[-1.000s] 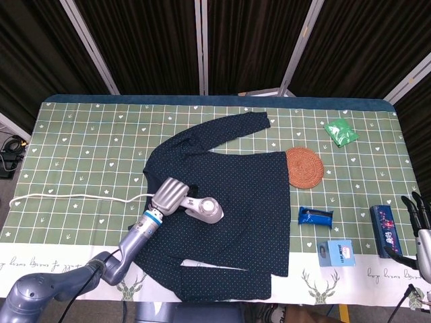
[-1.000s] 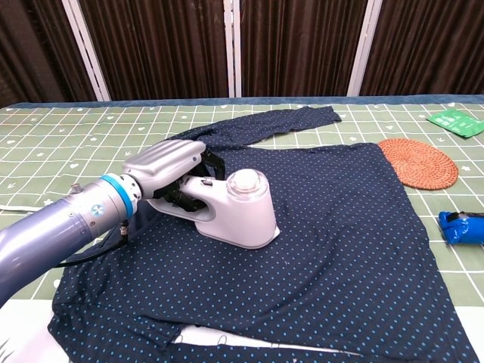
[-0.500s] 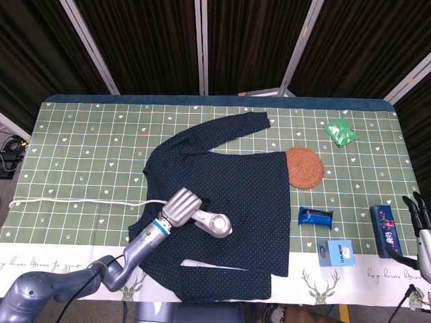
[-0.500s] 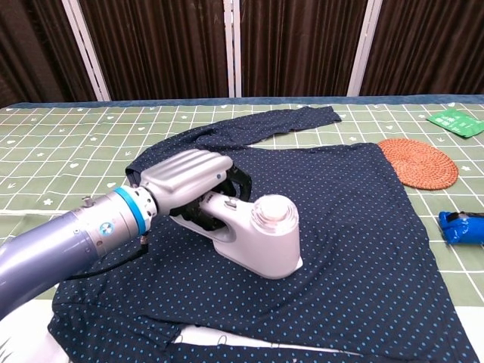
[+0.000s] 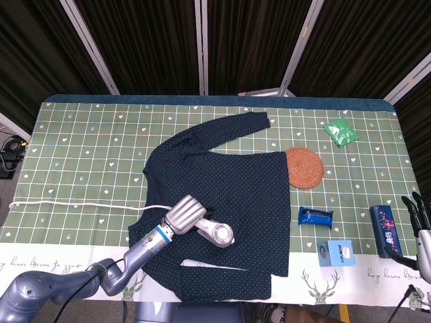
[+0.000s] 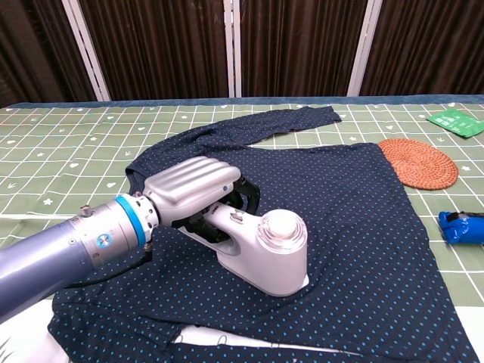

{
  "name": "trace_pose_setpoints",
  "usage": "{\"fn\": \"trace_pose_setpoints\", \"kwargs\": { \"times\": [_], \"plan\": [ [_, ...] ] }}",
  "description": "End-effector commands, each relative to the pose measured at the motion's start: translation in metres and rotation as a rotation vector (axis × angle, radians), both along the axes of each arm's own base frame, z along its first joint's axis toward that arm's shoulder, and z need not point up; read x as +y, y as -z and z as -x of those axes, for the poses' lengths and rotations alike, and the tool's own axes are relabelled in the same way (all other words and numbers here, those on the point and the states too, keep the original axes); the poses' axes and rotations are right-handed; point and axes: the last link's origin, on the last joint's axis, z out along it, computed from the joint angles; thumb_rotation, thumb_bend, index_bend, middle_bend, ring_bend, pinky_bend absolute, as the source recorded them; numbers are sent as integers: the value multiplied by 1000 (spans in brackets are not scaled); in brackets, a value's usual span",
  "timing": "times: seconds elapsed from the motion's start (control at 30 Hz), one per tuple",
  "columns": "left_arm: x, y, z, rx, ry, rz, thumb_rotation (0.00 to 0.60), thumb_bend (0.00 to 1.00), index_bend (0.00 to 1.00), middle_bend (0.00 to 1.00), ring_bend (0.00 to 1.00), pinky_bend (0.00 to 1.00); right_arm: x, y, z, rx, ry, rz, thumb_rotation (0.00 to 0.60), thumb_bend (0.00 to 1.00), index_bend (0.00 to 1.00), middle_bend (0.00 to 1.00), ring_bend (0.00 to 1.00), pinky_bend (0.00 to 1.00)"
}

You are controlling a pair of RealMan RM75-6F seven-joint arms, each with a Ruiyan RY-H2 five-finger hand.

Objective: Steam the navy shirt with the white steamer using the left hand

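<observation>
The navy dotted shirt [image 5: 229,182] [image 6: 355,219] lies spread flat on the green patterned tablecloth. My left hand [image 5: 185,215] [image 6: 193,189] grips the handle of the white steamer [image 5: 217,232] [image 6: 268,249], whose flat face rests on the lower front part of the shirt. Its white cord [image 5: 74,202] trails off to the left over the cloth. My right hand [image 5: 419,215] shows only at the right edge of the head view, fingers apart, holding nothing.
A round orange woven mat [image 5: 304,167] [image 6: 418,161] touches the shirt's right side. A green packet [image 5: 339,131] [image 6: 456,121] lies far right. A blue wrapped item [image 5: 316,217] [image 6: 461,227], a small blue box [image 5: 337,254] and a long blue box [image 5: 385,230] sit near the front right.
My left hand has slid the steamer toward the near edge and to the right across the shirt. The right hand has not moved.
</observation>
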Motion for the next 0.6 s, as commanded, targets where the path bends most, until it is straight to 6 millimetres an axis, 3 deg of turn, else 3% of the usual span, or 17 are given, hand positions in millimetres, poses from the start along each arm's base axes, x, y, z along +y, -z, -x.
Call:
{"fn": "trace_pose_setpoints", "kwargs": {
  "times": [0.03, 0.6],
  "plan": [
    [2, -2, 2, 6, -4, -3, 600, 640, 907, 802, 761, 1000, 0, 0, 0, 1, -1, 1, 600, 0, 0, 0, 0, 0],
    [21, -29, 40, 49, -73, -58, 600, 641, 907, 802, 761, 1000, 1, 1, -2, 4, -6, -1, 600, 0, 0, 0, 0, 0]
  ]
}}
